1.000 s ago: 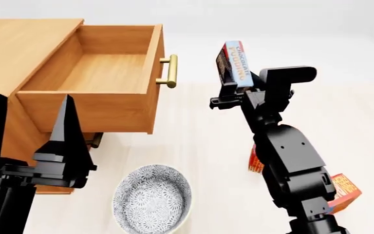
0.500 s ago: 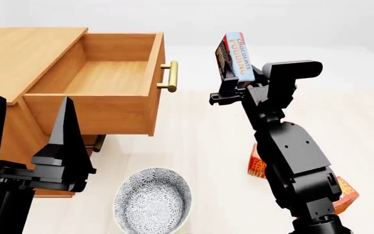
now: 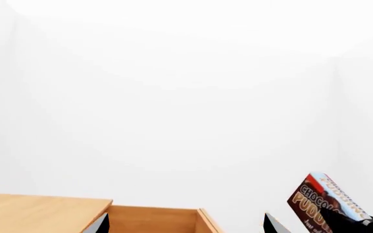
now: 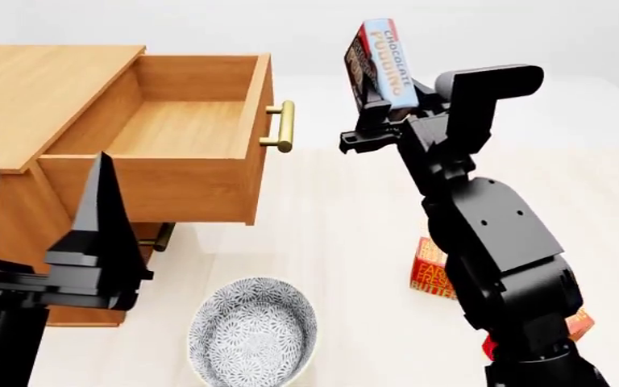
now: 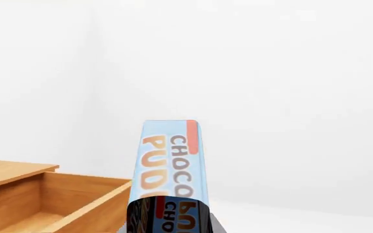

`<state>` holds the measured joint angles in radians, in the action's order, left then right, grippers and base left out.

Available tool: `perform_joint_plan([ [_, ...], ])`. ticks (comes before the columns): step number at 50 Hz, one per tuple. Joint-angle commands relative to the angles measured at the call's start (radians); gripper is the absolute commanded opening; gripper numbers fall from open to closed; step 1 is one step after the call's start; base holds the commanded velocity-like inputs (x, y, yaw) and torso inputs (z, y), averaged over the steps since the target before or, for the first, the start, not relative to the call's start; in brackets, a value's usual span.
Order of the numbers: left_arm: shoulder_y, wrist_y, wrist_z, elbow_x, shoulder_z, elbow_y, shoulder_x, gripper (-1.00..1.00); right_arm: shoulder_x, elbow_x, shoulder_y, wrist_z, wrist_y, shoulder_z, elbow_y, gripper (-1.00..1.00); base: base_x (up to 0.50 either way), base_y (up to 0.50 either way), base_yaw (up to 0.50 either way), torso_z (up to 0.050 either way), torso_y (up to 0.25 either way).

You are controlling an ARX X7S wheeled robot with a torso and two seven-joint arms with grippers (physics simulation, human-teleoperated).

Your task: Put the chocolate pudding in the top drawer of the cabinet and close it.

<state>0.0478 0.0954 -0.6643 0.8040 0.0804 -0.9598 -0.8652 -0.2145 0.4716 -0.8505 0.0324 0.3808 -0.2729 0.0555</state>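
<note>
Transport step: right claw point(image 4: 387, 109) is clamped on the pudding point(image 4: 380, 64), holding it upright by its lower end, raised high and off to the handle side of the open drawer point(image 4: 170, 121), not yet over it. Wrist view confirms it: pudding point(image 5: 170, 165) in front of the camera, drawer point(image 5: 76, 204) off to one side and lower. Drawer is pulled fully out of the cabinet point(image 4: 41, 81), interior bare, brass handle point(image 4: 280, 126) facing the right arm. Left claw point(image 4: 41, 218) is spread wide with nothing in it, parked low in front of the cabinet, clear of the path. Next, I reckon: swing the right arm across past the handle until the pudding sits over the drawer cavity, lower it in, release, retract, then push the front shut. Watch clearance over the front panel and handle; box is tall in the grip, so it'll likely tip over on release. Bowl point(image 4: 251, 330) and butter box point(image 4: 430, 270) on the bench aren't in the way.
</note>
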Motion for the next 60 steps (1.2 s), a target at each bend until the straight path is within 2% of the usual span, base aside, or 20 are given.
perform_joint_plan([
  [1, 0.000, -0.005, -0.012, 0.019, -0.017, -0.013, -0.018, 1.00, 0.003, 0.021, -0.068, -0.021, 0.062, -0.016, -0.030, -1.00, 0.00, 0.00, 0.00, 0.000, 0.000],
  [10, -0.001, -0.010, -0.016, 0.029, -0.021, -0.023, -0.028, 1.00, 0.026, 0.031, -0.139, -0.057, 0.093, -0.055, 0.010, -1.00, 0.00, 0.00, 0.00, 0.000, 0.000],
  [27, 0.013, -0.016, -0.013, 0.049, -0.025, -0.014, -0.044, 1.00, 0.100, 0.011, -0.251, -0.136, 0.044, -0.128, 0.185, -1.00, 0.00, 0.00, 0.00, 0.000, 0.000],
  [40, 0.014, -0.024, -0.005, 0.052, -0.022, -0.004, -0.047, 1.00, 0.157, 0.078, -0.336, -0.189, 0.041, -0.118, 0.308, -1.00, 0.00, 0.00, 0.00, 0.000, 0.000],
  [52, 0.021, -0.029, 0.000, 0.055, -0.018, 0.005, -0.047, 1.00, 0.210, 0.194, -0.399, -0.231, -0.022, -0.126, 0.472, -1.00, 0.00, 0.00, 0.00, 0.000, 0.000],
  [60, 0.015, -0.039, 0.004, 0.056, -0.021, 0.011, -0.048, 1.00, 0.212, 0.385, -0.473, -0.229, -0.147, -0.283, 0.635, -1.00, 0.00, 0.00, 0.00, 0.000, 0.000],
])
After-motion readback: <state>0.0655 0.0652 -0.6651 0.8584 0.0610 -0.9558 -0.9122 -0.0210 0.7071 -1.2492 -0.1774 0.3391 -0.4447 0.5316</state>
